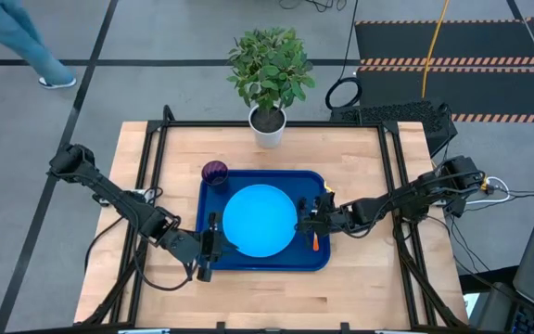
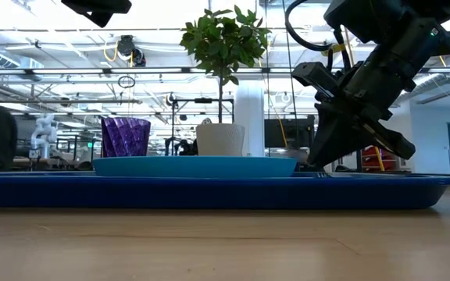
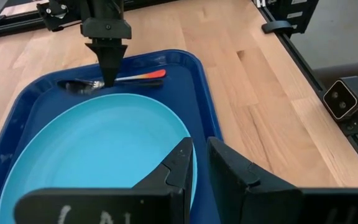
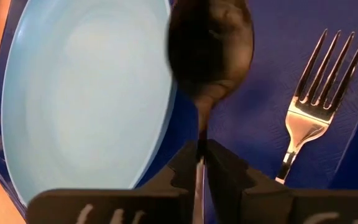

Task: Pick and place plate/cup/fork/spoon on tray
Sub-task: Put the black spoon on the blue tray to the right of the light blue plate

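Observation:
The dark blue tray (image 1: 318,186) lies in the middle of the table. The light-blue plate (image 1: 260,220) lies flat on it. The purple cup (image 1: 214,172) stands upright in the tray's far left corner. The orange-handled fork (image 1: 315,243) lies flat on the tray floor by the right rim, and it also shows in the right wrist view (image 4: 319,106). My right gripper (image 1: 310,221) is over the tray between plate and fork, shut on the dark spoon (image 4: 210,43). My left gripper (image 3: 200,155) is over the tray's near left part, beside the plate, shut and empty. My right gripper pinches the spoon's thin handle (image 4: 199,134) between its two fingers, a short way behind the bowl. The fingers slant down from the table's right side and cross the handle. The bowl (image 3: 79,87) sticks out past the fingertips, low over the tray floor beside the plate's rim. Whether it touches the tray, I cannot tell.
A white plant pot (image 1: 268,125) with a leafy plant stands at the table's far edge, behind the tray. Bare wooden table (image 1: 369,278) lies to the left, right and near side of the tray. A person shows in the room beyond the table.

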Controlling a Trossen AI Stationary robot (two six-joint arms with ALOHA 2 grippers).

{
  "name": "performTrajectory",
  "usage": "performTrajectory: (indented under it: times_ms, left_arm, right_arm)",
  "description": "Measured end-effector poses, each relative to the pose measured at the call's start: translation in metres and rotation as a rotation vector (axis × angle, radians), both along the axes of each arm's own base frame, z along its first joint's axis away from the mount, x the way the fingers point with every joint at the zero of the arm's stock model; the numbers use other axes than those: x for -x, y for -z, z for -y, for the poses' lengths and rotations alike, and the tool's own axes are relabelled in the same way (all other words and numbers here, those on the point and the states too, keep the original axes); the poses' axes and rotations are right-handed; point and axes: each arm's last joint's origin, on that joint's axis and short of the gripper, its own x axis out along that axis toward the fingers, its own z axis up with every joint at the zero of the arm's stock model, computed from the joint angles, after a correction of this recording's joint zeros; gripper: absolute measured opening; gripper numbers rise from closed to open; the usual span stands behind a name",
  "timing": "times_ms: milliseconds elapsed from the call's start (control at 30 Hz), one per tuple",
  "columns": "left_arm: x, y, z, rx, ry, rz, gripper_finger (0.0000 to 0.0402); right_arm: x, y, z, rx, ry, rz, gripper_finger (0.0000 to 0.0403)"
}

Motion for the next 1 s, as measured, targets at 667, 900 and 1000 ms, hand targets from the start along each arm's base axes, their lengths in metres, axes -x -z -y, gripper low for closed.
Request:
performTrajectory:
  times_ms: [667, 900, 1000]
  left_arm:
    - [0.0006, 0.0011, -0.0004, -0.001, -0.004, -0.012, 0.0051]
    - [0.0007, 0.0012, -0.0005, -0.002, -0.004, -0.013, 0.0051]
    - [0.0007, 0.0012, -0.0005, -0.003, -0.004, -0.014, 0.0051]
  right_arm:
    - [-0.0006, -0.0005, -0.0001, 0.062, -0.079, -0.011, 0.0073]
    - [-0.0006, -0.0004, -0.0002, 0.190, -0.247, -0.051, 0.0073]
    - [-0.0004, -0.0012, -0.0003, 0.233, -0.305, -0.062, 0.0073]
